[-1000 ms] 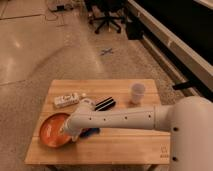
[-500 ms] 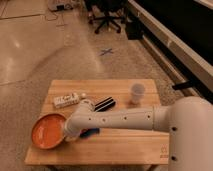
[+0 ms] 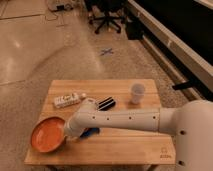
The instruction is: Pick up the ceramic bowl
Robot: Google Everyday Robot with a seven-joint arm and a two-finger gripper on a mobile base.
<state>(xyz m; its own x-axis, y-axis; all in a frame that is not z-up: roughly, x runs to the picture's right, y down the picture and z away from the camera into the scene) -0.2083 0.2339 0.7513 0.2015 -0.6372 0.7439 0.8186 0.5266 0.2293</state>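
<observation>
At table's left front corner: gripper [image 3: 66, 131] engaged at the ceramic bowl [image 3: 47, 135], lift not confirmed.

Bowl sits at the left front edge of the wooden table [image 3: 125, 150], its left side apparently overhanging the edge; the arm [image 3: 125, 120] reaches across the tabletop and its gripper meets the bowl's right rim. The jaws are closed, probably on the rim. Judged status: approach complete, grasp probable but unverified, raising still to do; the bowl does not look clear of the surface. Against the frames one second and half a second earlier, the bowl has shifted further left toward the table edge and the arm has drawn back slightly to the right. White cup [image 3: 137, 93], white bottle [image 3: 67, 100] and dark striped item [image 3: 106, 104] are unchanged in position behind the arm.
</observation>
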